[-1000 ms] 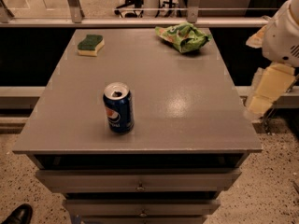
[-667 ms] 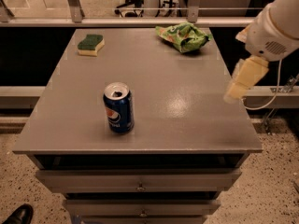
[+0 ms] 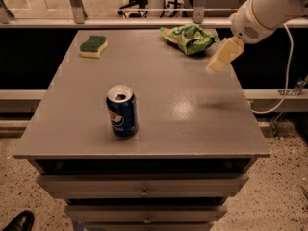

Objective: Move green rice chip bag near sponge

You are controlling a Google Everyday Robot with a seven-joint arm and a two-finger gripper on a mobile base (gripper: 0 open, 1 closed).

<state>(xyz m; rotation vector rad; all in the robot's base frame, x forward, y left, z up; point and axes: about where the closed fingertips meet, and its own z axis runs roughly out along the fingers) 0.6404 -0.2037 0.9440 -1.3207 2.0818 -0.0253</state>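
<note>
The green rice chip bag (image 3: 188,37) lies wrinkled at the far right of the grey table top (image 3: 159,90). The sponge (image 3: 93,46), dark green on top over pale yellow foam, sits at the far left corner. My gripper (image 3: 214,67) hangs from the white arm at the right, above the table's right side, just in front of and to the right of the bag, not touching it. Nothing is in it.
An open blue Pepsi can (image 3: 121,111) stands upright in the front left part of the table. Drawers (image 3: 143,190) are below the table top. A railing (image 3: 144,22) runs behind the table. A dark shoe (image 3: 17,222) shows at the bottom left.
My arm has swung from beyond the table's right edge in and up toward the far right, so the gripper is now close to the chip bag. The objects have not moved.
</note>
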